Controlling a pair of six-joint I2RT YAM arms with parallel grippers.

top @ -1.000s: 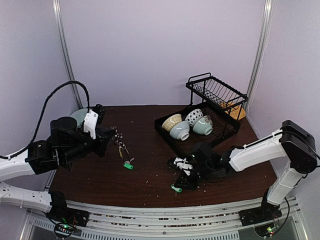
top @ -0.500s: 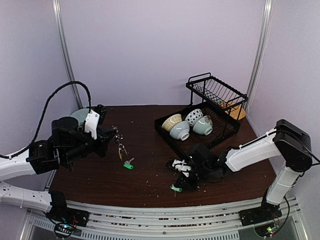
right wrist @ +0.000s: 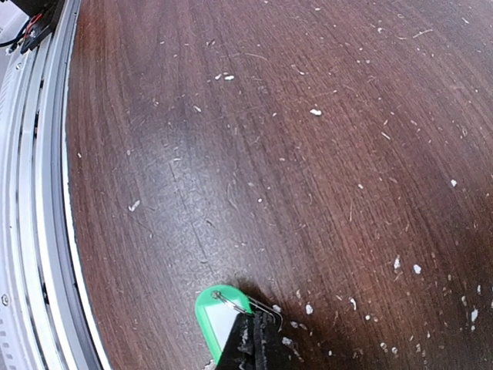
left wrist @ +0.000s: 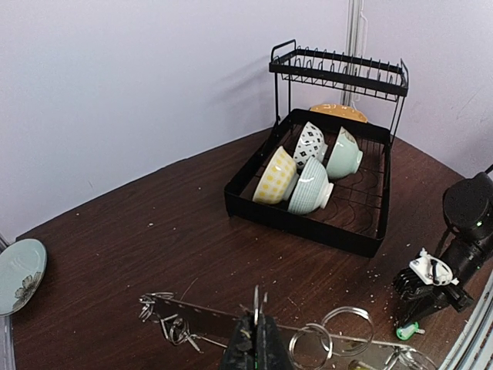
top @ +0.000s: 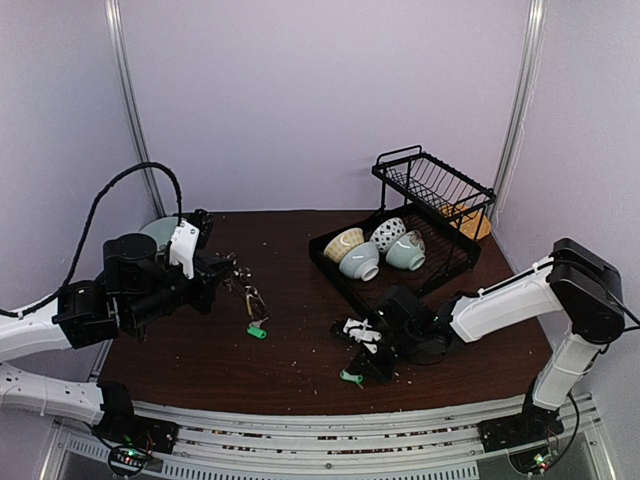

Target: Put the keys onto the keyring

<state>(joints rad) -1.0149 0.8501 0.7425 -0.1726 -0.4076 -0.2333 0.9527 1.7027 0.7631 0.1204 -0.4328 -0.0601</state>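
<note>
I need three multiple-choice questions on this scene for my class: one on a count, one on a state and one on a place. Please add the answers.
1. How many bowls lie in the black dish rack? A two; B six; C four.
2. The right gripper is: A closed at the green key tag on the table; B wide open over the rack; C holding a bowl.
3. Where is the pale blue plate? A on the rack's top tier; B on the table, far left; C under the right gripper.

Answers:
1 C: there is one yellow bowl, one patterned and two pale green.
2 A: the right wrist view shows its fingertips meeting at the tag's edge.
3 B: the left wrist view shows it at the table's left edge.
</note>
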